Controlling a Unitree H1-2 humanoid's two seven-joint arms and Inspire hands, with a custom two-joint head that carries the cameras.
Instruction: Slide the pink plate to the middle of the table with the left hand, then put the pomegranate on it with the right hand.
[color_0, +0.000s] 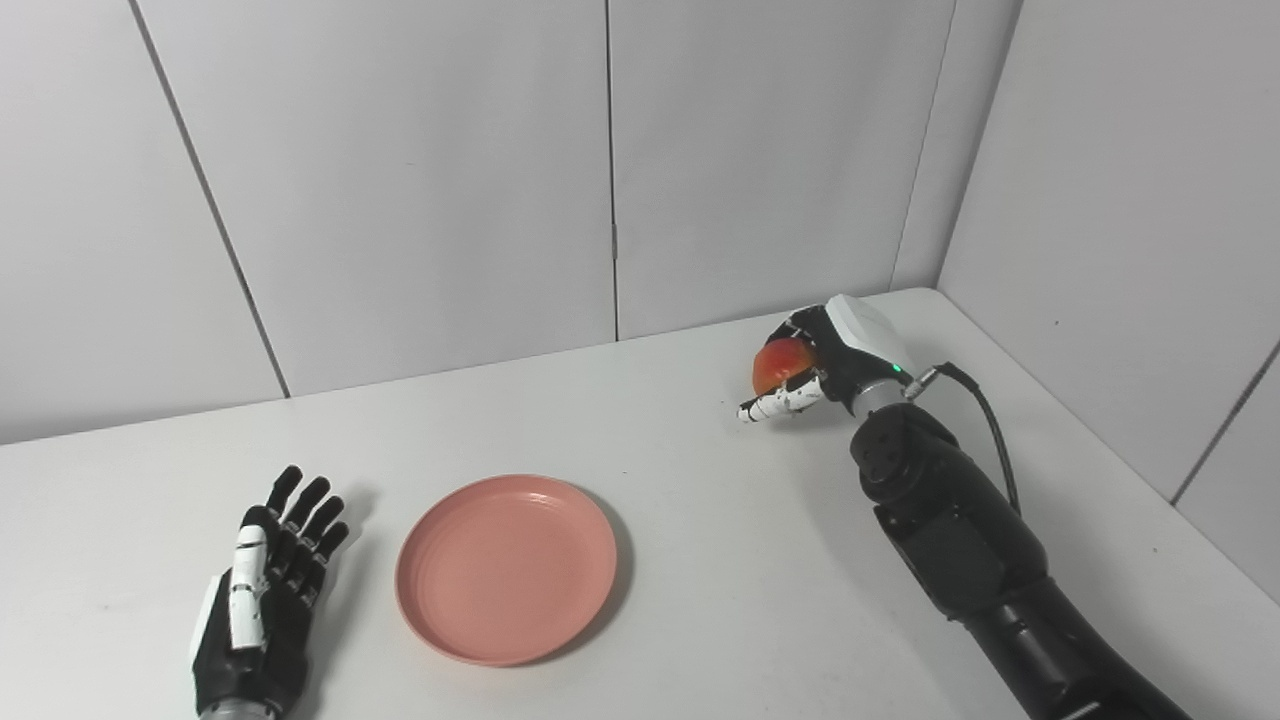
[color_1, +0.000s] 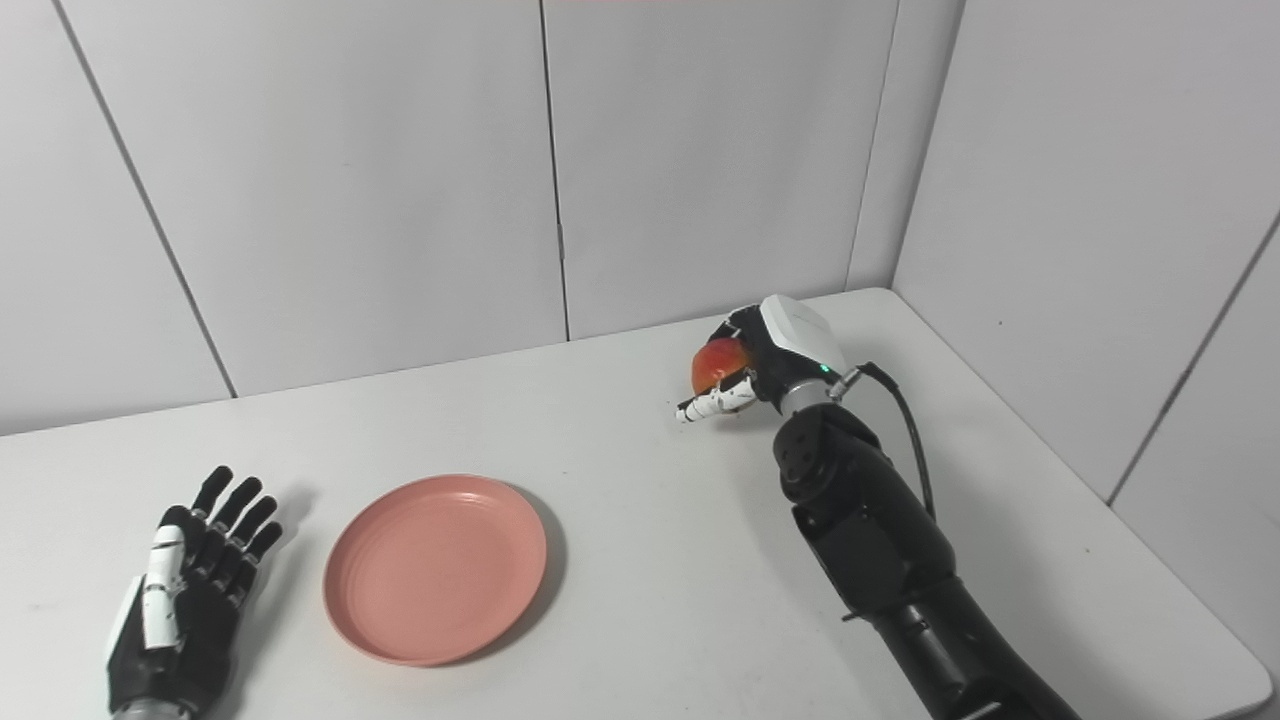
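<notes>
R hand (color_0: 820, 365) is closed round the pomegranate (color_0: 778, 366) at the far right of the table (color_0: 700, 470), well apart from the pink plate (color_0: 506, 568) — can't tell if the fruit is touching the tabletop. Plate sits flat, left of centre, w/ nothing on it. L hand (color_0: 262, 600) rests just beside the plate's left rim, fingers spread, holding nothing — not touching it.
</notes>
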